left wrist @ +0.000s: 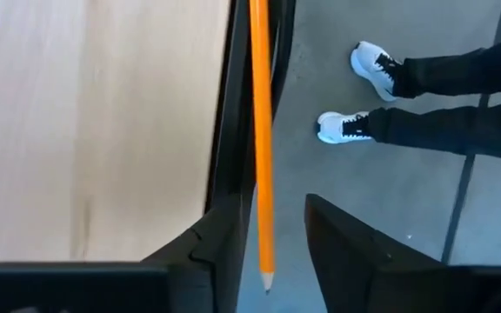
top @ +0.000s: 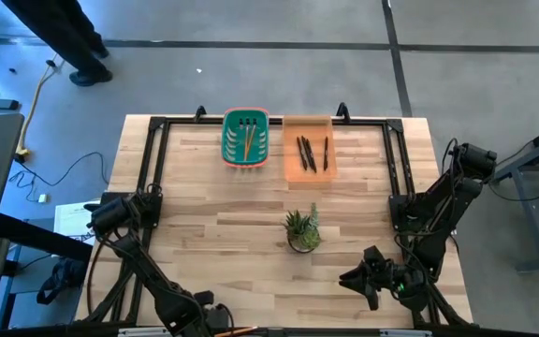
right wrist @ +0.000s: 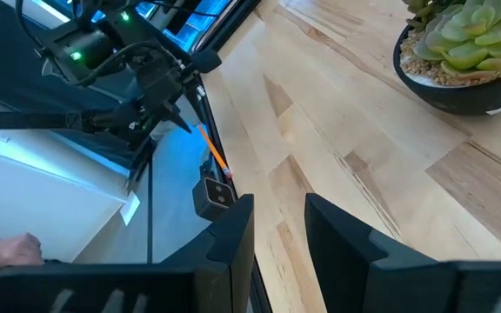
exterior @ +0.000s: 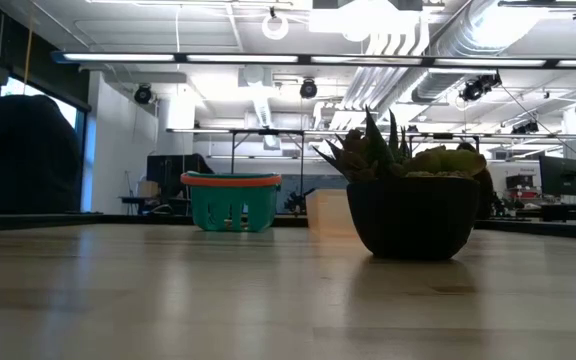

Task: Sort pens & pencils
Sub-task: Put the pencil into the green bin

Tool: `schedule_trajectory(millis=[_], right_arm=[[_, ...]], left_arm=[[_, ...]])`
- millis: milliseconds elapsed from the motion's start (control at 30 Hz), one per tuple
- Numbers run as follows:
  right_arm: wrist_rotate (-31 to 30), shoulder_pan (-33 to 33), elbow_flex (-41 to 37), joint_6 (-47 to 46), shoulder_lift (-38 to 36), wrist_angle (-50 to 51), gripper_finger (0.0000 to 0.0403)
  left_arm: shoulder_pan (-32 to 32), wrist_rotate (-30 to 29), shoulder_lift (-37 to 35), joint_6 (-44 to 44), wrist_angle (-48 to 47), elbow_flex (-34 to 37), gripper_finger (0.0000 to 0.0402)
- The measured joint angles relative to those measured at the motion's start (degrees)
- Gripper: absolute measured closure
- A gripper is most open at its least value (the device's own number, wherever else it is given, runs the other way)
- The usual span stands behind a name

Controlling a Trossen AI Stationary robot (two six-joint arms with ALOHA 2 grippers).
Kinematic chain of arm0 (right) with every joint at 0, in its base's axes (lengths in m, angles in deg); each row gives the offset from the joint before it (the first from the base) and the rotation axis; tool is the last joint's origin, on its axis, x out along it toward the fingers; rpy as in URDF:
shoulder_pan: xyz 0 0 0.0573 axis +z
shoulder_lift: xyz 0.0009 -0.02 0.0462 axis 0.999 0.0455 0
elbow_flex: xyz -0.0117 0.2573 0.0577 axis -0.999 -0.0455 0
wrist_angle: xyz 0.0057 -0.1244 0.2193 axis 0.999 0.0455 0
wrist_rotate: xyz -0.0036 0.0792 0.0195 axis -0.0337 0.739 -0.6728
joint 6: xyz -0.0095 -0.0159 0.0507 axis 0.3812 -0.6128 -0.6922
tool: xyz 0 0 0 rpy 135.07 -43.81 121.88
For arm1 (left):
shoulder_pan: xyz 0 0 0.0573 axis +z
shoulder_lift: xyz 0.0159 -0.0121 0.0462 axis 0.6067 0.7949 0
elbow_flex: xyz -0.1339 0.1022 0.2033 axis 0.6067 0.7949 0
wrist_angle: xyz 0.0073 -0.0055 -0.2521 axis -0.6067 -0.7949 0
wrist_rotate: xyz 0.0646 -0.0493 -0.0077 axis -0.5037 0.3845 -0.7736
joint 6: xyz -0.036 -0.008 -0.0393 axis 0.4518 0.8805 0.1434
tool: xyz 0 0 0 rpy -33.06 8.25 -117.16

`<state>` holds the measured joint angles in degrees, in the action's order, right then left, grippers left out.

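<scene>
Two orange-tan pencils lie in the green basket at the table's far side. Three black pens lie in the orange tray beside it. Another orange pencil sits at the table's near edge, running lengthwise between the fingers of my open left gripper, its sharpened tip back toward the palm. The right wrist view shows this pencil slanting out from the left gripper. My right gripper is open, well above the near right part of the table. My left gripper has the pencil lying along its fingers, right beside one finger, with a gap to the other finger. I cannot tell whether a finger touches the pencil. The pencil hangs past the table's dark edge rail, over the floor.
A potted succulent stands mid-table, between my right gripper and the containers. A black frame rail runs round the table. A person's white shoes show on the floor beyond the near edge, and another person stands beyond the far left corner.
</scene>
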<state>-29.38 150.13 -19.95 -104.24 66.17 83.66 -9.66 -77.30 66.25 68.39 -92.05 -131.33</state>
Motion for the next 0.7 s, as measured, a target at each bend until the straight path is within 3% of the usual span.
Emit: schedule_trajectory(millis=[700], right_arm=[[0.0, 0.0, 0.0, 1.1, 0.0, 0.0, 0.0306]], left_arm=[[-1.2, 0.9, 0.9, 5.1, 2.0, 0.0, 0.0279]])
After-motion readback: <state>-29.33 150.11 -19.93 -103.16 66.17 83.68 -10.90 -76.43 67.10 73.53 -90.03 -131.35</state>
